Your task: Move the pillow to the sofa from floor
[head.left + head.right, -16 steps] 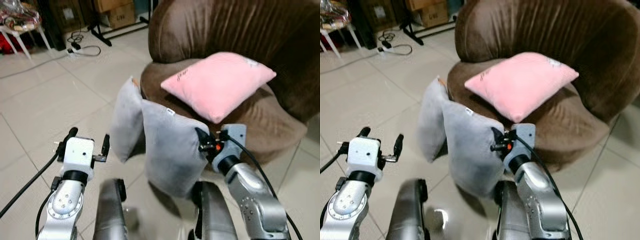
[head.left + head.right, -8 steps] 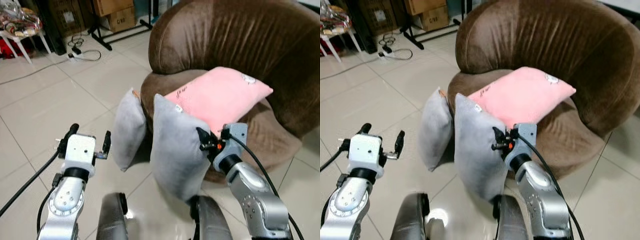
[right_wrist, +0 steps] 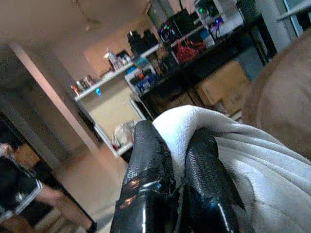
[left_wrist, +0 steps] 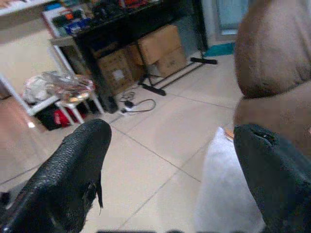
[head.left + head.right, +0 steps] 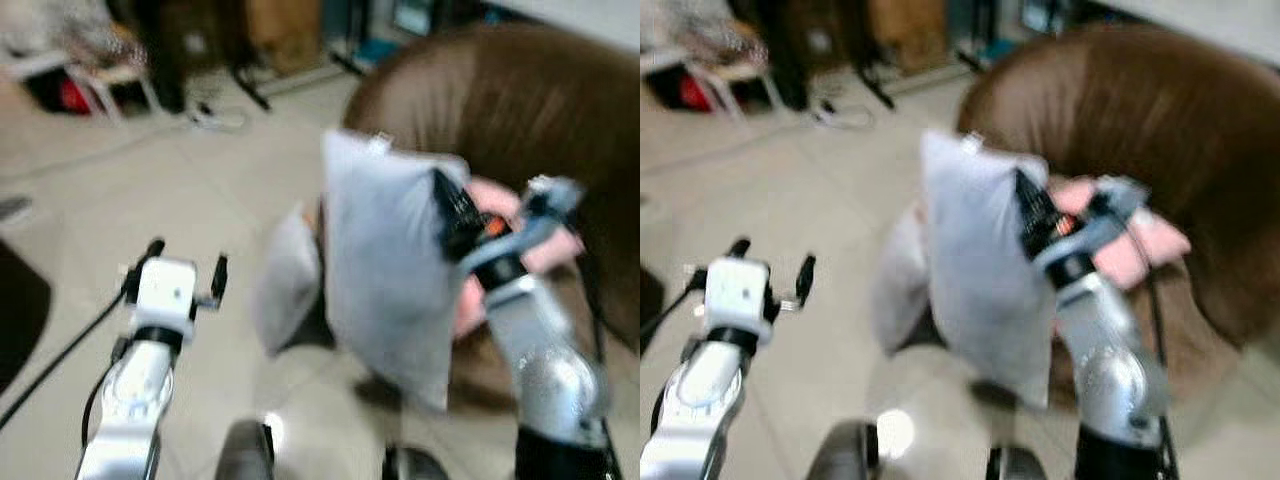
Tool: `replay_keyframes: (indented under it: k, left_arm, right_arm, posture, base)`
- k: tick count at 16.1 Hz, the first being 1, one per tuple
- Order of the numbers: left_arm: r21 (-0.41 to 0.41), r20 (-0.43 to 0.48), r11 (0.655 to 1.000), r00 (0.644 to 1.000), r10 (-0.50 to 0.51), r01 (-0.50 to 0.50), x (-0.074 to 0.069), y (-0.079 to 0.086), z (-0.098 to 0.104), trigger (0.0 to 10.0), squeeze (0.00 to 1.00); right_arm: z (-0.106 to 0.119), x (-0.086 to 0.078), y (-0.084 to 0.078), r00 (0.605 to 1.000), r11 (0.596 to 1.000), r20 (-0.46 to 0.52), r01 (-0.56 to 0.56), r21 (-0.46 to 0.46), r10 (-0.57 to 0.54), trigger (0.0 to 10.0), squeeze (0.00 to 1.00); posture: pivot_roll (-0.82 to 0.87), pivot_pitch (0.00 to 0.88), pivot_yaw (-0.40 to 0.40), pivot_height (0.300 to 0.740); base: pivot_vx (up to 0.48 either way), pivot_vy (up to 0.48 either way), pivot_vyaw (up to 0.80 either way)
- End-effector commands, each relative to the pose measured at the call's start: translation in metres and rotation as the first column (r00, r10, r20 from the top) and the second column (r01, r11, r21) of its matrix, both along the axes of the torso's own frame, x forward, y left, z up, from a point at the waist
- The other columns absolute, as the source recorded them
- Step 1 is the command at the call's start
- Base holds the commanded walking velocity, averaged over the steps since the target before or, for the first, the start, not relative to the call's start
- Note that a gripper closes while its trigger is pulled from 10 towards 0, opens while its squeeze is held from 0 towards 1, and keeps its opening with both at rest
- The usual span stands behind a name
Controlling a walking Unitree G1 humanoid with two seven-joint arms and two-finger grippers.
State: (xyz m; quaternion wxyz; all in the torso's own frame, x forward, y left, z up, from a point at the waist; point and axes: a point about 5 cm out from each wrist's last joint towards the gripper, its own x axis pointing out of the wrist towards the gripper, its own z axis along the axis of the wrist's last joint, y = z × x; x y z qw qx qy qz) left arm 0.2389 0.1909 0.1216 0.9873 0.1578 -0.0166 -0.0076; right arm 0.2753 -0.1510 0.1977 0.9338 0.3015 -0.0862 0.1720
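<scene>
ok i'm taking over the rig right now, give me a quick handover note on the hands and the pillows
Right hand: shut on the grey pillow, pinching its edge; the pillow hangs lifted in front of the brown sofa.
Left hand: open, holding nothing, out over the floor tiles.
Second grey pillow: on the floor, leaning against the sofa base.
Pink pillow: on the sofa seat.
Done: first grey pillow picked up off the floor.
Left: place it on the seat and release. The second grey pillow may need moving too. Head views are blurred, so check positions before acting.
</scene>
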Motion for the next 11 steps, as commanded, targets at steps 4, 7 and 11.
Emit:
replay_keyframes:
  k: [4, 7, 11]
  left_arm:
    - [0.027, 0.05, 0.999, 0.998, -0.036, 0.034, 0.008, -0.001, 0.02, 10.0, 0.0]
    - [0.035, 0.068, 0.998, 0.997, -0.045, 0.043, 0.009, -0.001, 0.024, 10.0, 0.0]
    - [0.04, 0.098, 0.998, 0.994, -0.057, 0.053, 0.011, -0.002, 0.033, 10.0, 0.0]
  right_arm:
    - [0.032, 0.002, -0.011, 0.992, 0.994, 0.089, 0.081, 0.068, -0.087, 10.0, 0.0]
    - [0.031, 0.005, -0.02, 0.981, 0.982, 0.059, 0.182, 0.046, -0.185, 10.0, 0.0]
    - [0.033, 0.009, -0.024, 0.966, 0.967, 0.04, 0.253, 0.037, -0.255, 10.0, 0.0]
  posture:
    - [0.01, 0.0, 0.006, 0.74]
    - [0.01, 0.0, 0.01, 0.74]
    - [0.01, 0.0, 0.017, 0.74]
  base:
    - [0.0, 0.0, 0.0]
    - [0.0, 0.0, 0.0]
    - [0.0, 0.0, 0.0]
